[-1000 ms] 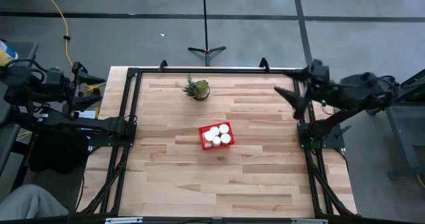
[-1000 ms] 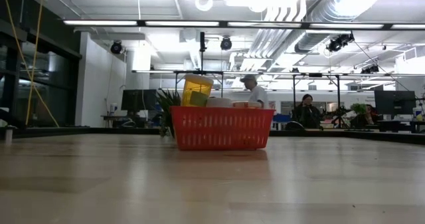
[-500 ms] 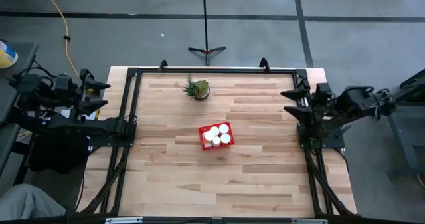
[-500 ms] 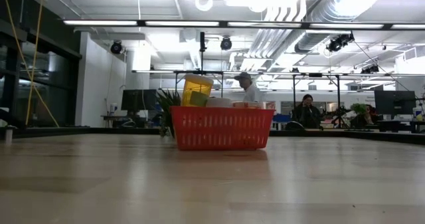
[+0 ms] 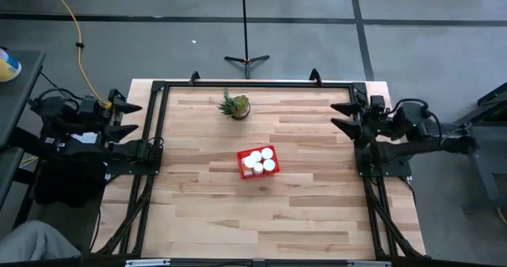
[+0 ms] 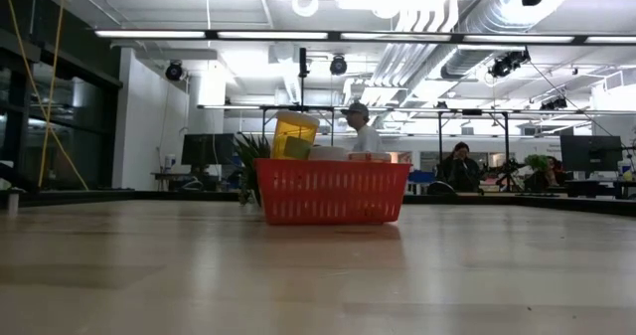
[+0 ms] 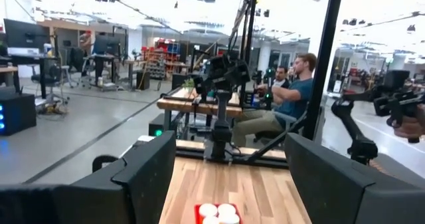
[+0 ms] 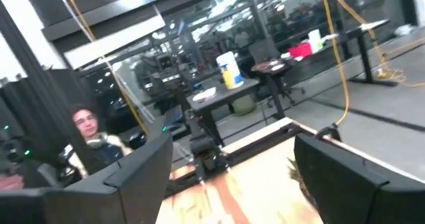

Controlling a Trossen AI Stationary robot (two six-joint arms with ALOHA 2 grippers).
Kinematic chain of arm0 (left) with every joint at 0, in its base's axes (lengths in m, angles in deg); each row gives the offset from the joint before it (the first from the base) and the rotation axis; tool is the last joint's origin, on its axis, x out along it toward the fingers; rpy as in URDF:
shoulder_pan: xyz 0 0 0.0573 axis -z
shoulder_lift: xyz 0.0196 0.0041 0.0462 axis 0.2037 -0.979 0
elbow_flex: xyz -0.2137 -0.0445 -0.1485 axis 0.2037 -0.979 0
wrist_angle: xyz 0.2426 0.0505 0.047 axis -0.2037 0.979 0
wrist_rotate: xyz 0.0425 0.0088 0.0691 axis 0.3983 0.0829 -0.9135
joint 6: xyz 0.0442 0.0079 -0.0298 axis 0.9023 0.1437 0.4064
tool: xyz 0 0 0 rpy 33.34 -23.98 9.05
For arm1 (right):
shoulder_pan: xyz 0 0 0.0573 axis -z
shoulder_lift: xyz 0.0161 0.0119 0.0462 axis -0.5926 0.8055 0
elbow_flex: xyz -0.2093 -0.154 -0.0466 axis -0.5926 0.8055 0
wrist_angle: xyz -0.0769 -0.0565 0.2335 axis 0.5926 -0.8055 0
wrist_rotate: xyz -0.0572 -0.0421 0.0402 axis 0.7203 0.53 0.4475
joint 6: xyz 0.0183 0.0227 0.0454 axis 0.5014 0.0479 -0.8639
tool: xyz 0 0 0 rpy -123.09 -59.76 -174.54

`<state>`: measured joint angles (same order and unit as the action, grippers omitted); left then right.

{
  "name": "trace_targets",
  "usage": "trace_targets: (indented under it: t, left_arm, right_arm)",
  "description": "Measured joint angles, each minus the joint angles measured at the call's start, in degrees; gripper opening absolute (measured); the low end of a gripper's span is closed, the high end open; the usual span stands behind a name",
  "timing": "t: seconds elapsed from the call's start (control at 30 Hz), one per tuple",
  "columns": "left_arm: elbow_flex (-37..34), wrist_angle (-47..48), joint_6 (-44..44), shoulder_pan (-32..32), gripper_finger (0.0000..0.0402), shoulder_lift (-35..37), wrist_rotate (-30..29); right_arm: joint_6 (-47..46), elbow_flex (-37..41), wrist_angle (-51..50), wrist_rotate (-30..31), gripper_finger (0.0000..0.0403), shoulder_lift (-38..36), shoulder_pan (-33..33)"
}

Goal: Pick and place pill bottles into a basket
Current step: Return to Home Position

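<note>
The red mesh basket (image 5: 257, 162) stands on the table's middle. Several white-capped pill bottles (image 5: 259, 162) stand inside it; the low view shows the basket (image 6: 332, 190) with a yellow bottle (image 6: 292, 136) rising above its rim. The left wrist view shows the bottles' white caps (image 7: 218, 213) in the basket. My left gripper (image 5: 131, 117) is open and empty over the table's left edge. My right gripper (image 5: 341, 116) is open and empty over the table's right edge, toward the far side.
A small spiky green potted plant (image 5: 235, 105) stands near the table's far edge, left of centre. A black frame (image 5: 158, 101) runs along the table's sides and far edge. People sit and stand in the room beyond the table.
My right gripper has turned and come lower over the table's right edge, fingers pointing toward the table's left. My left gripper has moved in from outside the left edge toward the frame. The basket and bottles have kept still.
</note>
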<state>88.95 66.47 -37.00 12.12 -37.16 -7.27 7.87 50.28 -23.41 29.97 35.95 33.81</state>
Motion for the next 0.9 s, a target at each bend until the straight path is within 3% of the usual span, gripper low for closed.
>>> trace_targets:
  t: [0.23,0.6,0.9]
  left_arm:
    - [-1.7,-0.3,-0.1,0.0,0.0317,0.1,1.3]
    - [-4.9,-3.5,-0.5,0.0,0.0317,0.2,1.4]
    - [-8.9,-5.8,-1.0,0.0,0.0317,0.5,1.3]
  right_arm:
    - [-1.5,0.7,-3.3,-10.7,0.0305,-0.1,6.6]
    - [-5.4,23.1,24.1,-12.0,0.0305,-11.0,6.8]
    - [-6.8,30.0,25.6,-11.9,0.0305,-20.3,6.8]
